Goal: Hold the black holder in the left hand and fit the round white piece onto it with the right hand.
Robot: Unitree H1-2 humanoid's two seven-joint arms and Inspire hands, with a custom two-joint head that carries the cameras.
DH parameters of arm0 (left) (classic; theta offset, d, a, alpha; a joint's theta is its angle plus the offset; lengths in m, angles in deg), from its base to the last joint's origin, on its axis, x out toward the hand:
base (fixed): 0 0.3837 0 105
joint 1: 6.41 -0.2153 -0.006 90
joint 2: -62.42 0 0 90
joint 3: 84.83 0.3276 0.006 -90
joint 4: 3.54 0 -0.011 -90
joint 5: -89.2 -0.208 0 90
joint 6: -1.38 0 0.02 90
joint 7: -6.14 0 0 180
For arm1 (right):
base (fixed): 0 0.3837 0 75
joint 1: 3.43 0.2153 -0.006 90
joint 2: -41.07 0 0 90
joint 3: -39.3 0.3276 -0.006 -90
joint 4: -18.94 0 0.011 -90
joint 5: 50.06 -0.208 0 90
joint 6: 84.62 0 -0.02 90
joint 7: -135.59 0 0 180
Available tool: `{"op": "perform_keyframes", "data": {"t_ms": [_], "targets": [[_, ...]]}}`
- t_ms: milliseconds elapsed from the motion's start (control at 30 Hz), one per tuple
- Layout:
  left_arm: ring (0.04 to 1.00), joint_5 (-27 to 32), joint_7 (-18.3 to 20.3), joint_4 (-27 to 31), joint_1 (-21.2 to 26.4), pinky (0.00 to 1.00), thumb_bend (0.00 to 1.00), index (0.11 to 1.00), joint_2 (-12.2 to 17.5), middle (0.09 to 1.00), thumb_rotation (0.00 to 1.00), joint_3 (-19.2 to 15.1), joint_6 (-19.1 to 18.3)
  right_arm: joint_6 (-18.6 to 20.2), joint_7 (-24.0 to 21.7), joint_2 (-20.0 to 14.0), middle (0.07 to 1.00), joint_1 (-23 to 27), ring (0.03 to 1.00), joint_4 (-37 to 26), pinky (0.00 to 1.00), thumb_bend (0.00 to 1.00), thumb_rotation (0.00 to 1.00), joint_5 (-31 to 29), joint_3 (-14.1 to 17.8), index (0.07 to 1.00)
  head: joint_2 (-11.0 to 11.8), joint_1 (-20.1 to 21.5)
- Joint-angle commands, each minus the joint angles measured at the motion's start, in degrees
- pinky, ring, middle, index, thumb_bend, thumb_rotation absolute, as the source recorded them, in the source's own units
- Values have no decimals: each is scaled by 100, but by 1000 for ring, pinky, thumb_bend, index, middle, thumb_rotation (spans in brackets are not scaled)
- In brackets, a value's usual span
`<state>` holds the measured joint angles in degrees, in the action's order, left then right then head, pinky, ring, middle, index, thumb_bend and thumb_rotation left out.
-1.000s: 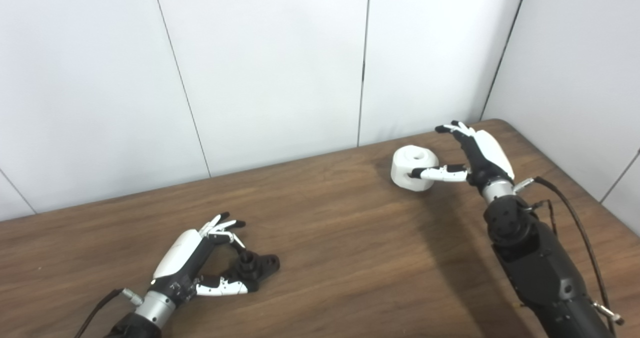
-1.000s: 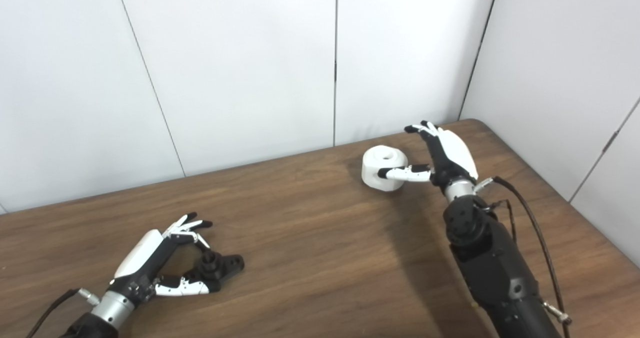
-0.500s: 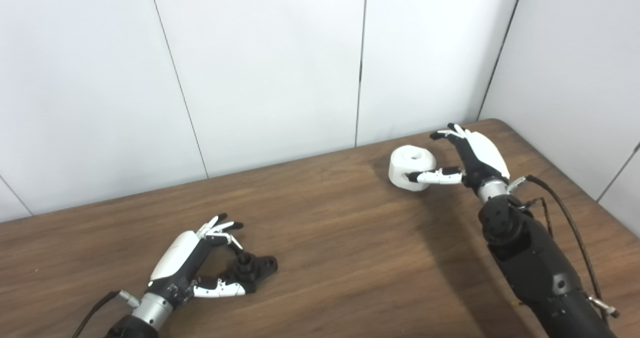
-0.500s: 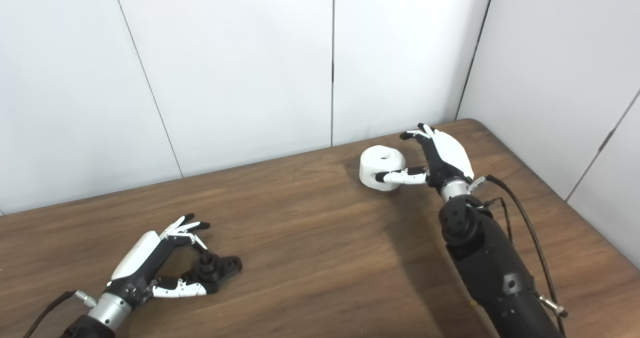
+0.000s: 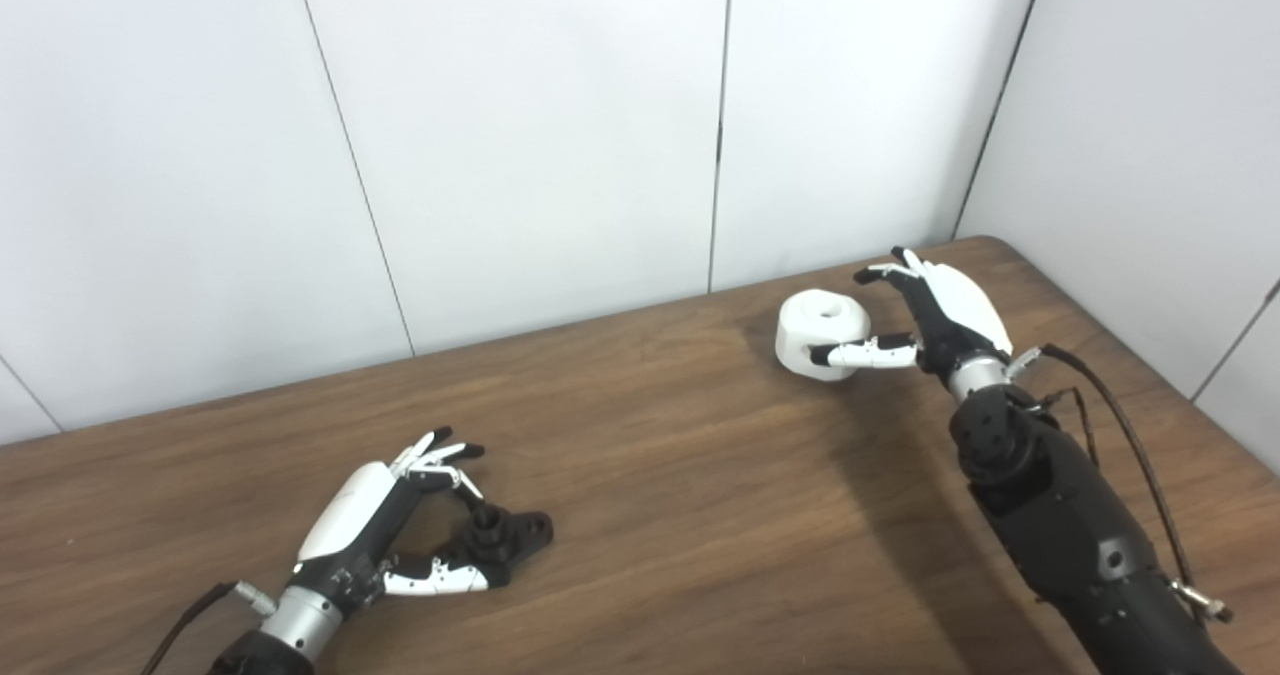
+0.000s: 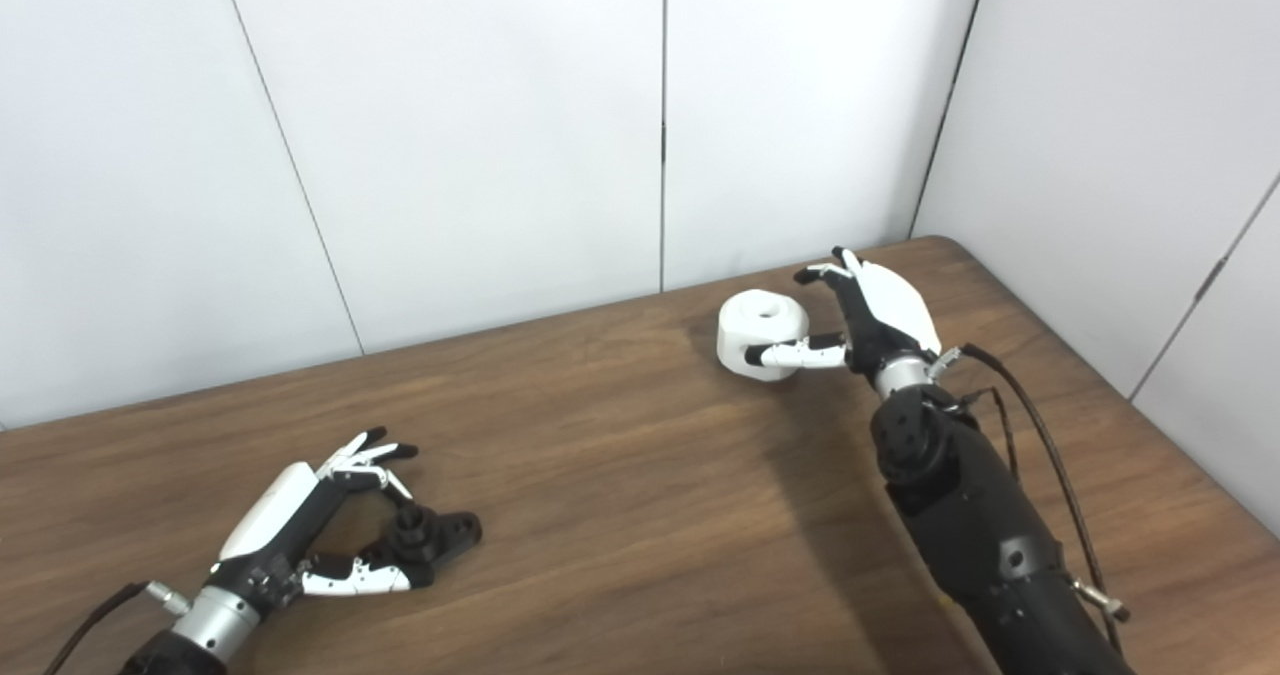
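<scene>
Two arms reach up from the bottom edge onto your brown wooden table (image 5: 640, 455), which fills the lower half of both views beneath white wall panels (image 5: 540, 125). Your right arm (image 5: 1060, 515), black and bulky with a cable looping beside it, stretches toward the far right corner, and your left arm shows only its wrist at the near left. Next in size, the round white piece (image 5: 818, 322) rests on the table near the far edge, its top hole facing up. Your right hand (image 5: 935, 310) is spread around it: the thumb lies across its near side, seemingly touching, while the fingers (image 5: 880, 273) arch just beyond its far right side, apart from it, so the hand is not yet clamped on the piece. Your left hand (image 5: 385, 515) rests low at the near left, also spread, with its thumb lying along the table against the near side of the black holder (image 5: 505, 537) and its fingers raised just above the holder's upright stub. Whether they touch the stub, you cannot tell. Holder and white piece lie well apart.
</scene>
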<state>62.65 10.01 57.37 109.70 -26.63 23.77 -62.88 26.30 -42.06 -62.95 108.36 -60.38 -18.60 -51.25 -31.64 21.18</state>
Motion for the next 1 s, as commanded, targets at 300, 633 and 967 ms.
{"op": "perform_keyframes", "data": {"t_ms": [300,633,967], "targets": [[1000,10,108,141,-110,1000,523,482,116,877,48,-61,9,-100,52,-179,993,327,1000,109,1000,992,513,22,-12,773,-40,-26],[1000,14,104,183,-119,1000,523,482,132,875,48,-79,68,-79,77,-157,983,367,1000,216,1000,964,495,66,-118,759,-61,-55],[1000,63,129,332,-180,1000,523,482,137,871,48,-122,79,-327,286,-90,925,434,1000,499,1000,826,406,71,-216,646,-71,-131]]}}
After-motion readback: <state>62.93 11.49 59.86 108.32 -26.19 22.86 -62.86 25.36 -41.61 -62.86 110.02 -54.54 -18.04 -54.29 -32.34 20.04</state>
